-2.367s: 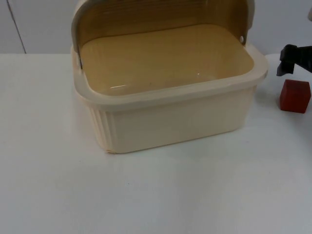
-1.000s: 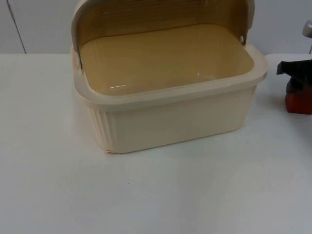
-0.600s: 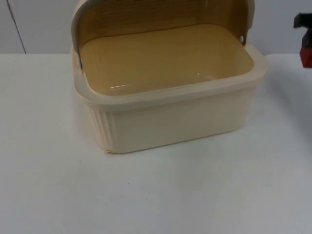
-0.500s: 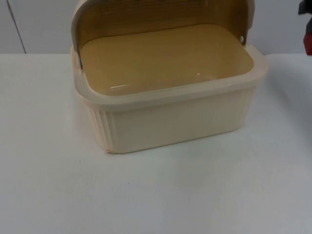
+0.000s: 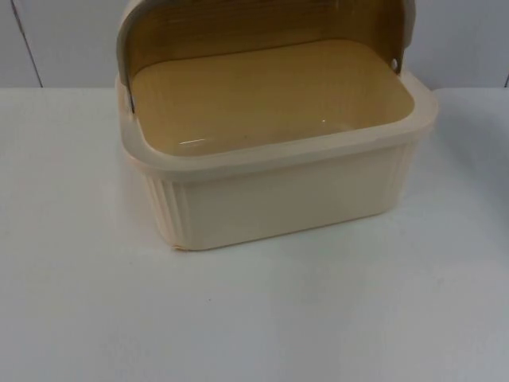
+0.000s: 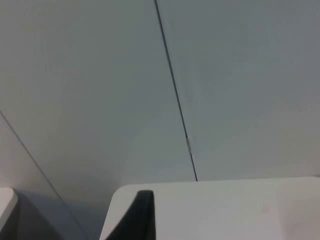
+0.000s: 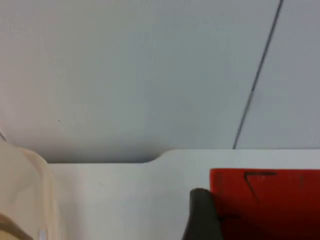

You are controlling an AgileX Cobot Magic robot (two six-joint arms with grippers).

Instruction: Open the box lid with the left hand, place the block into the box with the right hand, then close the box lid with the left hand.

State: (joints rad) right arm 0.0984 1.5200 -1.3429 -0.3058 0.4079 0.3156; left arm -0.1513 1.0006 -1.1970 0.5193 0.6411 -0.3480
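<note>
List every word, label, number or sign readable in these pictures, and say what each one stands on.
None can be read.
Box and its raised lid: plain, no text.
Red block, at the right gripper's fingertip in the right wrist view: a thin dark line on its face, not a letter or number I can make out.
Table and partition wall: no text.

A plain white worktop (image 5: 318, 318) stretches back to a pale grey partition wall (image 6: 100, 75), where a thin dark seam (image 6: 175, 100) runs between panels under soft, even light.
</note>
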